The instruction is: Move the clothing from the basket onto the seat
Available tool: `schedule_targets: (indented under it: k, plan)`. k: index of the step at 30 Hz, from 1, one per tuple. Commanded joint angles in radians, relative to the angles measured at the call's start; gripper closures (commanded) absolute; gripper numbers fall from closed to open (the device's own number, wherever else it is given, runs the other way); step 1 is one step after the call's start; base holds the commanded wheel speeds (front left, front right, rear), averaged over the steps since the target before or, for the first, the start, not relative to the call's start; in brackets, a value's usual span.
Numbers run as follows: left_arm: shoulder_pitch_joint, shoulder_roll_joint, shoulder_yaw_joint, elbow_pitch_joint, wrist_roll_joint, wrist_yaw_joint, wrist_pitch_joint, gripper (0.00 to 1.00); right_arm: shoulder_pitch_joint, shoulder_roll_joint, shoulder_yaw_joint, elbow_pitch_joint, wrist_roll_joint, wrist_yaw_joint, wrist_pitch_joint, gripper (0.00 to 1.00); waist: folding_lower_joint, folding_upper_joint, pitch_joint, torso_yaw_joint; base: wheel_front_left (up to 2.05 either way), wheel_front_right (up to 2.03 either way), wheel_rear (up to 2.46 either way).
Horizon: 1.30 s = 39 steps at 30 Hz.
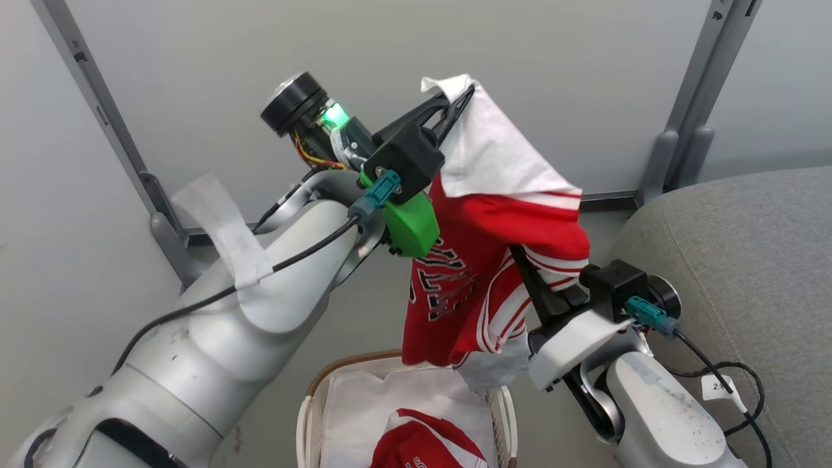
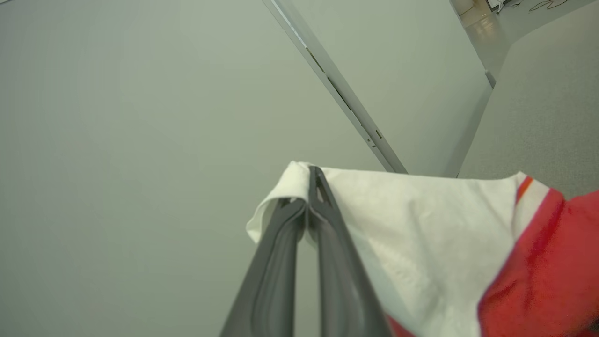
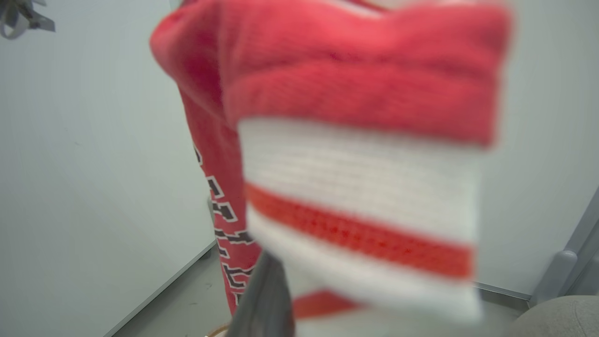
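Mid-carry: left gripper [image 1: 457, 105] clamps clothing [image 1: 481, 260] above basket [image 1: 311, 396]; right gripper [image 1: 530, 276] hold unclear; next, swing it frame-right onto seat [image 1: 747, 260].

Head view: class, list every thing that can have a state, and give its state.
basket: upright.
seat: no clothing on visible part.
raised garment: hanging above basket.
second garment: crumpled inside basket.
left gripper: shut on raised garment's white corner.
right gripper: tucked beneath its striped fold, grip hidden.
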<state>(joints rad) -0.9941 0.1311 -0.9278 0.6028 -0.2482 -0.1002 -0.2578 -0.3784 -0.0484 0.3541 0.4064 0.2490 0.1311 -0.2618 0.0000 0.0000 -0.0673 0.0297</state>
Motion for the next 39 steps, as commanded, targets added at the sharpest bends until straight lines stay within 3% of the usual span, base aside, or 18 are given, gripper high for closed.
schedule_targets:
  k: [1,8,11,13,14,28,39]
  plan:
    - [0.034,0.006,0.009,0.008,-0.016,0.008,-0.006,1.0,0.012,-0.004,-0.009,-0.008,-0.01,-0.001,-0.005,1.0,0.0,0.0,0.001,-0.007,0.0,0.0,0.0]
    - [0.18,0.021,0.069,0.014,-0.101,0.024,-0.008,1.0,0.025,-0.004,-0.044,-0.038,-0.032,-0.001,-0.005,1.0,0.0,0.0,0.007,-0.023,0.0,0.0,0.0]
    - [0.264,0.019,0.108,-0.007,-0.133,0.029,-0.008,0.59,0.033,-0.004,-0.056,-0.046,-0.041,-0.001,-0.005,1.0,0.0,0.0,0.012,-0.025,0.0,0.0,0.0]
    - [0.318,0.01,0.134,-0.013,-0.159,0.025,-0.007,0.07,0.035,-0.004,-0.066,-0.048,-0.048,-0.001,-0.005,1.0,0.0,0.0,0.015,-0.026,0.0,0.0,0.0]
    - [0.34,0.008,0.148,-0.021,-0.163,0.025,-0.008,0.0,0.035,-0.004,-0.072,-0.051,-0.051,-0.001,-0.005,1.0,0.0,0.0,0.016,-0.026,0.0,0.0,0.0]
    - [0.63,-0.034,0.279,-0.072,-0.156,0.004,-0.007,0.0,0.034,-0.004,-0.147,-0.091,-0.101,-0.001,-0.005,1.0,0.0,0.0,0.028,-0.029,0.0,0.0,0.0]
    - [0.761,-0.047,0.374,-0.107,-0.107,-0.011,-0.007,0.0,0.041,-0.004,-0.186,-0.105,-0.134,-0.001,-0.005,1.0,0.0,0.0,0.039,-0.049,0.0,0.0,0.0]
